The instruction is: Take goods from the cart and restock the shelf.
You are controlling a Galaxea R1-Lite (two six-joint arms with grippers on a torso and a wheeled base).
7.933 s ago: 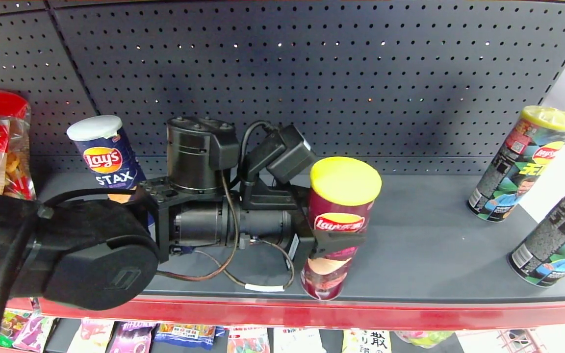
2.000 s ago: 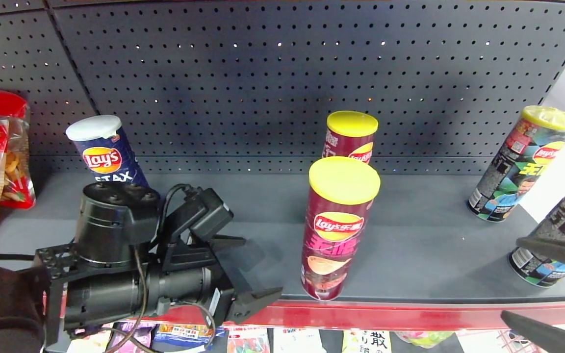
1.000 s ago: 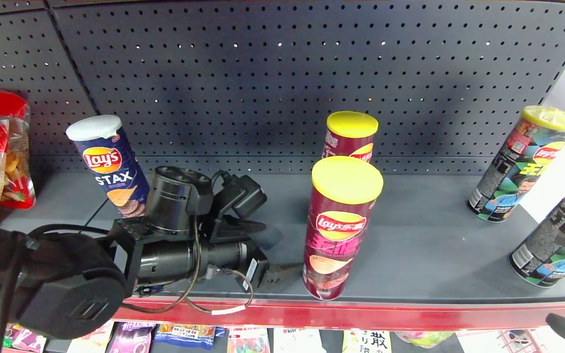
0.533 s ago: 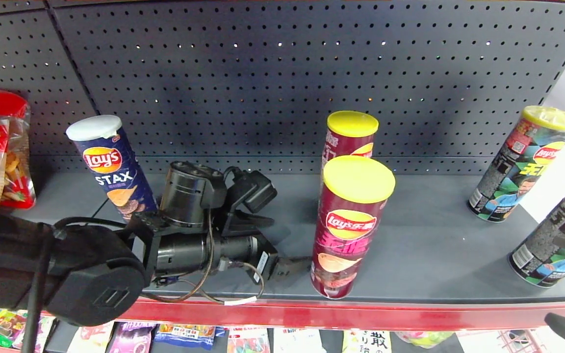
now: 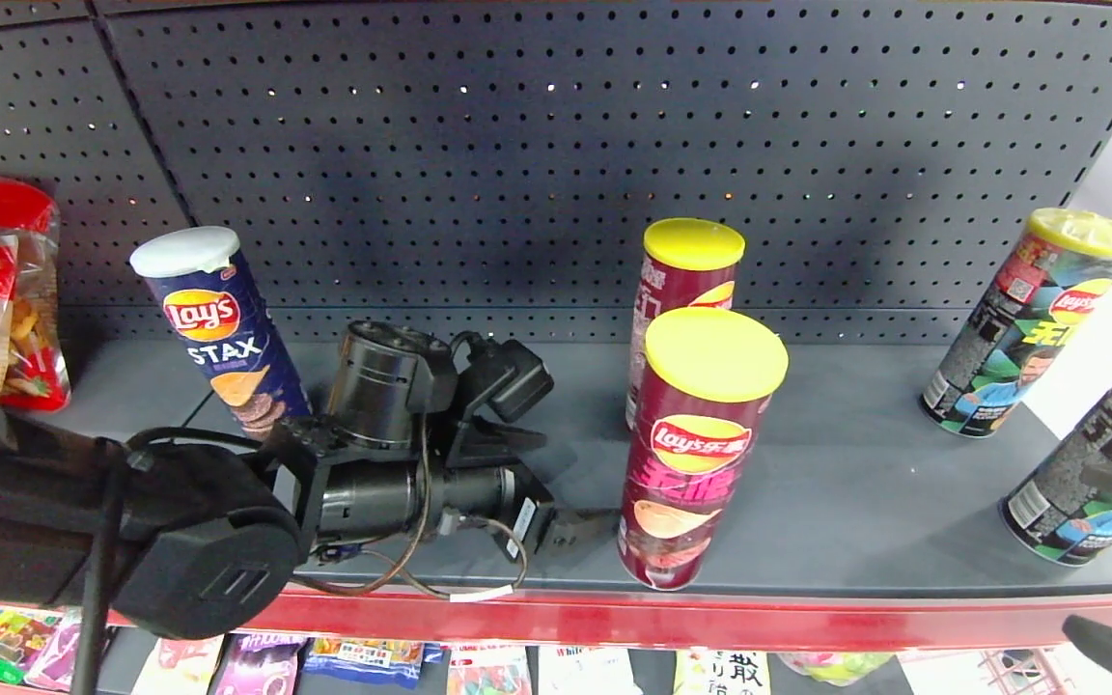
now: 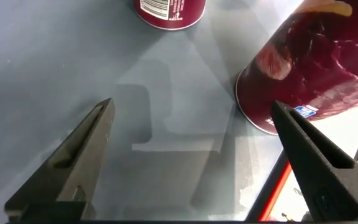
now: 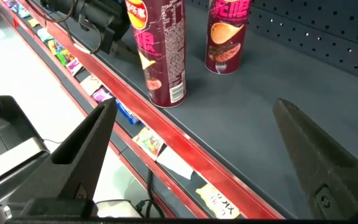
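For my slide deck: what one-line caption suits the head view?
Left pincer, open, low on the grey shelf beside the front maroon chip can; a second maroon can stands behind.

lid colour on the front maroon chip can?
Yellow lid on the front maroon can; shows best in the head view.

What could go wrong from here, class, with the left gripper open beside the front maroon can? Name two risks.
1. The left gripper has one finger low by the base of the front maroon can, which stands near the shelf's red lip; a low nudge might tip it or slide it off.
2. The rear maroon can stands close behind; pushing the front one back could knock it.
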